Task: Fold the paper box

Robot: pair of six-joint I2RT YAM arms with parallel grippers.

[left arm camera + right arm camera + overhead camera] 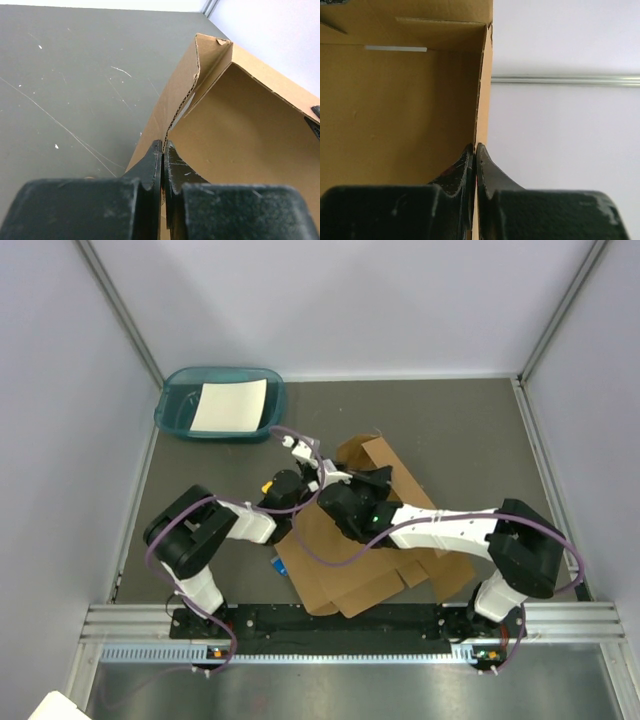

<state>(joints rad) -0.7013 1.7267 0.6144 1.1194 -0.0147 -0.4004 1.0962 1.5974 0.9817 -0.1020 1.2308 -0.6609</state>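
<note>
Grey table [470,430], tray [222,405] at eleven o'clock. At centre we see the left gripper [163,147] pinching a raised box [325,580] edge, the right gripper [474,149] pinching another wall.

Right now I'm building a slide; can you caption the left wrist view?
The left gripper pinches the edge of a raised flap of the paper box above the grey table.
</note>
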